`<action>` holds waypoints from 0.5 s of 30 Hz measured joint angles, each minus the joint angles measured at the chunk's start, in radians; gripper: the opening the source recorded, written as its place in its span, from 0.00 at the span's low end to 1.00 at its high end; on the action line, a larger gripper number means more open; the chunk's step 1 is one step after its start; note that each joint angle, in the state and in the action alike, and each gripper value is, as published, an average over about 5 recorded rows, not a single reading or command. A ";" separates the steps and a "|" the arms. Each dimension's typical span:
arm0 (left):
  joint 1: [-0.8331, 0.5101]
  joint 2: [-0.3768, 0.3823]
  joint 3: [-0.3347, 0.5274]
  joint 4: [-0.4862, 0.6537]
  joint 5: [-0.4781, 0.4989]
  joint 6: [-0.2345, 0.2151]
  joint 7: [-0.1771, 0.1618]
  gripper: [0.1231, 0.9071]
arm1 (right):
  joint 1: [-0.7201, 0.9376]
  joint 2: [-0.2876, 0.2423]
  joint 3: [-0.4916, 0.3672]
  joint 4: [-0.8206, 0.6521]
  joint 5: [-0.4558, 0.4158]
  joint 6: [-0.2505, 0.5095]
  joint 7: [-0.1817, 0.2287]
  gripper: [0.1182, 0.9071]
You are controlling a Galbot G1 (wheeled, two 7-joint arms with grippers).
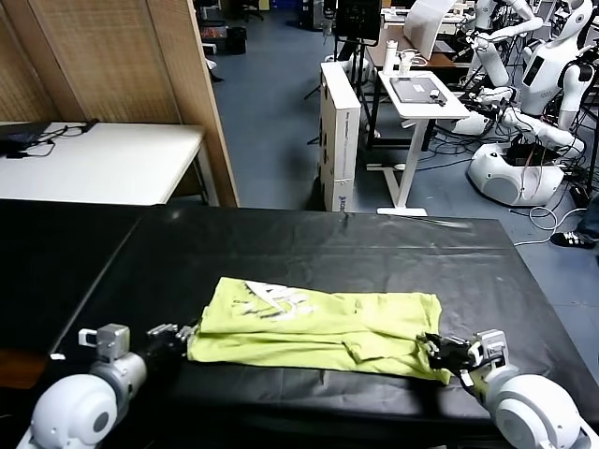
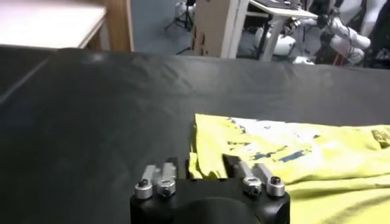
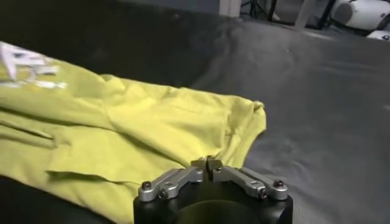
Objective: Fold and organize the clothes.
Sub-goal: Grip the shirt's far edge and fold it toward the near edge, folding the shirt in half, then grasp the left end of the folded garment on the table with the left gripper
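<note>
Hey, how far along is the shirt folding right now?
Done: the T-shirt lies folded into a long band on the black table. In hand: left claw open at one end, right claw open at the other. Left: folding it shorter and tidying.

Head view high, wrist views low, T-shirt (image 1: pixel 318 327) shared.

Reaching in low from seven o'clock with the left gripper (image 1: pixel 180 334), fingers (image 2: pixel 155 176) standing apart; reaching in from five o'clock with the right gripper (image 1: pixel 438 352), fingertips (image 3: pixel 201 163) standing apart.
</note>
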 joint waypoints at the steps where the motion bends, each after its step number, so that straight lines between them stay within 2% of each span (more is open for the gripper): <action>1: -0.005 -0.003 -0.001 0.002 -0.001 0.000 0.000 0.64 | 0.012 0.005 -0.001 -0.010 -0.005 0.000 -0.004 0.98; 3: -0.021 -0.010 0.001 0.011 -0.007 0.000 -0.001 0.80 | 0.037 0.017 -0.005 -0.034 -0.022 0.000 -0.008 1.00; 6: -0.062 -0.023 0.014 0.033 -0.011 0.000 -0.006 0.96 | 0.075 0.033 -0.015 -0.076 -0.047 0.001 -0.015 1.00; 9: -0.114 -0.035 0.035 0.061 -0.010 0.000 -0.006 0.99 | 0.111 0.049 -0.029 -0.119 -0.065 0.011 -0.025 1.00; 15: -0.226 -0.063 0.085 0.146 0.009 0.000 -0.005 1.00 | 0.161 0.076 -0.043 -0.190 -0.082 0.033 -0.031 1.00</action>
